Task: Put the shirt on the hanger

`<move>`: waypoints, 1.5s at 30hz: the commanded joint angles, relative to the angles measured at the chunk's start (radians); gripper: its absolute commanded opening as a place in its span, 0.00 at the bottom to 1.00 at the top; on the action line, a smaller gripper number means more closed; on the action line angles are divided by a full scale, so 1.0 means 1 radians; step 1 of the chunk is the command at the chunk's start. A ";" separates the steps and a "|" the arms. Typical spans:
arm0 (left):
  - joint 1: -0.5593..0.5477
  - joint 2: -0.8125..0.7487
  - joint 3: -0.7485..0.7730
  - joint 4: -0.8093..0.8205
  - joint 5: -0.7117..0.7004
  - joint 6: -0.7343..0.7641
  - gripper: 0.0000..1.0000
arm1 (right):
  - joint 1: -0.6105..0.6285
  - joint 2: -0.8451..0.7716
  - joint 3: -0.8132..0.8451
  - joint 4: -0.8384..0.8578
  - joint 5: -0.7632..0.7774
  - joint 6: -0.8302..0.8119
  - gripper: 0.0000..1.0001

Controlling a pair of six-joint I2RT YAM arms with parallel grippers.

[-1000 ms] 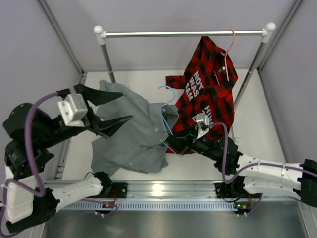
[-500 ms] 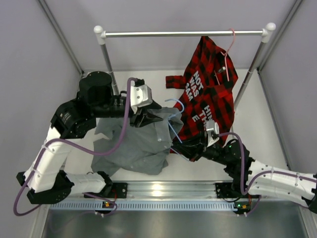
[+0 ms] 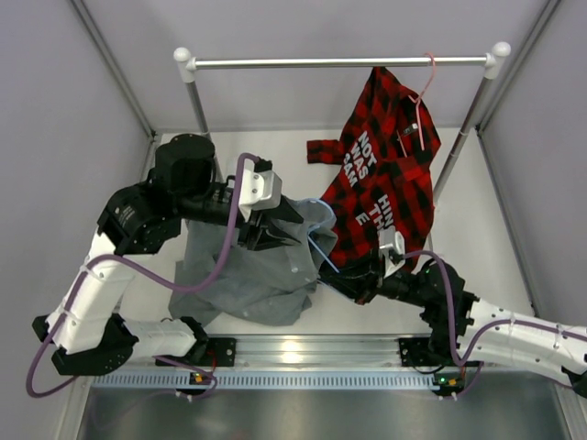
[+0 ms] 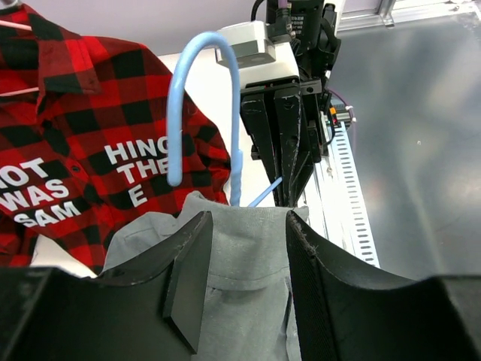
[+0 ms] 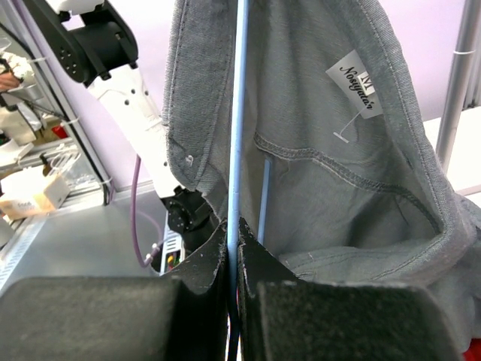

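Left wrist view: the hanger [image 4: 235, 128] shows its blue hook at upper centre. I judge the wire may twist or slip out of the collar, since the right gripper [image 5: 231, 229], clamped tight, holds only one thin strand; the left gripper [image 4: 249, 219], jaws half closed, is open around the collar of the shirt [image 3: 257, 270]; plain grey and limp, it hangs bunched at the centre of the top view.

The top view looks down from above and behind both arm bases, taking in the whole surface [image 3: 234, 151]. The left wrist view looks out between the left claw [image 4: 249, 222] fingers, close over the shirt [image 4: 240, 259], facing the right claw [image 4: 289, 197]. The right wrist view looks up along the hanger [image 5: 239, 113] just ahead of its own claw, close inside the shirt. All three views share the shirt and hanger.
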 commanded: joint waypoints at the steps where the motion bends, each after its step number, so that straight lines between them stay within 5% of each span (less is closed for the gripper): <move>1: -0.001 0.008 -0.013 -0.005 0.039 0.020 0.49 | 0.005 -0.030 0.081 0.029 -0.042 -0.034 0.00; 11: -0.001 0.001 -0.047 -0.035 0.114 0.057 0.45 | 0.005 -0.035 0.153 -0.090 -0.104 -0.088 0.00; 15: -0.001 -0.010 -0.050 -0.037 0.132 0.059 0.12 | 0.005 -0.038 0.159 -0.106 -0.115 -0.094 0.00; 16: -0.001 -0.012 -0.053 -0.037 0.131 0.059 0.13 | 0.005 -0.041 0.159 -0.108 -0.113 -0.094 0.00; 19: -0.001 -0.026 -0.055 -0.035 0.105 0.051 0.42 | 0.005 -0.049 0.162 -0.113 -0.113 -0.099 0.00; 22: -0.001 -0.044 -0.058 -0.037 0.070 0.051 0.56 | 0.005 -0.054 0.171 -0.132 -0.116 -0.106 0.00; 32: -0.001 -0.050 -0.070 -0.037 -0.009 0.039 0.59 | 0.005 -0.069 0.187 -0.166 -0.119 -0.120 0.00; 38: -0.002 -0.021 -0.061 -0.035 0.074 0.043 0.34 | 0.005 -0.031 0.228 -0.172 -0.142 -0.123 0.00; 42: -0.002 0.000 -0.046 -0.037 0.093 0.046 0.00 | 0.005 0.009 0.271 -0.171 -0.174 -0.128 0.00; 45: -0.002 -0.012 -0.056 -0.037 0.122 0.077 0.00 | 0.005 0.034 0.294 -0.171 -0.177 -0.128 0.00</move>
